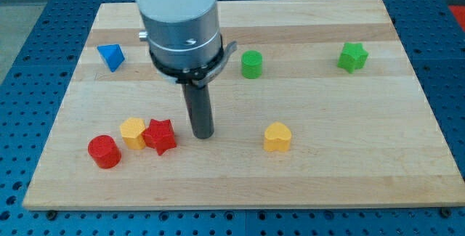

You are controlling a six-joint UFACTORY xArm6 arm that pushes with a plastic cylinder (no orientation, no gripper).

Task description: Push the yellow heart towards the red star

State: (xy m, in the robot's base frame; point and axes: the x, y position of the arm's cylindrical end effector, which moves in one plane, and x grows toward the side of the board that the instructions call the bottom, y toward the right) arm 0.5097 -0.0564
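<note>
Nearest the view's bottom runs the front edge of the wooden tabletop (pixel 240 192), a pale plank board resting on a blue perforated base (pixel 22 18) that shows on every side. Largest of all is the arm's grey and white body (pixel 180 18), coming down from the view's top at about 11 o'clock of the board's centre; it carries no gripper, so nothing is grasped, only a dark rod whose end, my tip (pixel 203 136), rests on the wood. At 9 o'clock of my tip, just beside it, sits the red star (pixel 160 136), touching a yellow block (pixel 133 132) on its far side, and a red cylinder (pixel 104 152) lies just at 8 o'clock of that block. At 3 o'clock of my tip, apart from it with bare wood between, stands the yellow heart (pixel 277 136). Higher up the board are a blue block (pixel 111 57) at 10 o'clock, a green cylinder (pixel 251 64) near 1 o'clock, and a green star (pixel 352 57) at 2 o'clock, near the right edge. Bare wood spreads across the lower right quarter.
</note>
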